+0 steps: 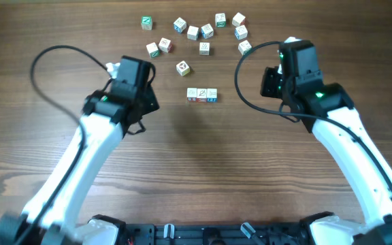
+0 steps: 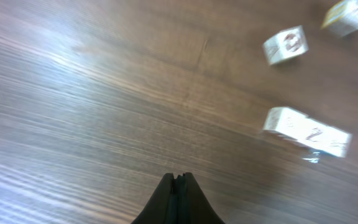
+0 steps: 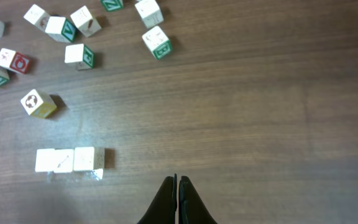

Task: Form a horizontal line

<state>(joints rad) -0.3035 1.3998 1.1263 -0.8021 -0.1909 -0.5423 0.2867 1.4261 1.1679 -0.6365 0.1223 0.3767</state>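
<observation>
Horizontal line (image 1: 202, 94): three lettered cubes touching edge to edge, set clear of loose cubes (image 1: 193, 32), seemingly finished; left gripper (image 2: 178, 177) and right gripper (image 3: 177, 180) flank it, jaws together, empty.

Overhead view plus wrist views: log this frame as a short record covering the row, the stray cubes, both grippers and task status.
row: horizontal line of three white lettered cubes, touching edge to edge
scatter: about a dozen loose cubes beyond the row; nearest loose cube sits apart from it
left arm: left gripper shut, empty, left of the row
right arm: right gripper shut, empty, right of the row
status: line looks formed; neither gripper touches it
</observation>
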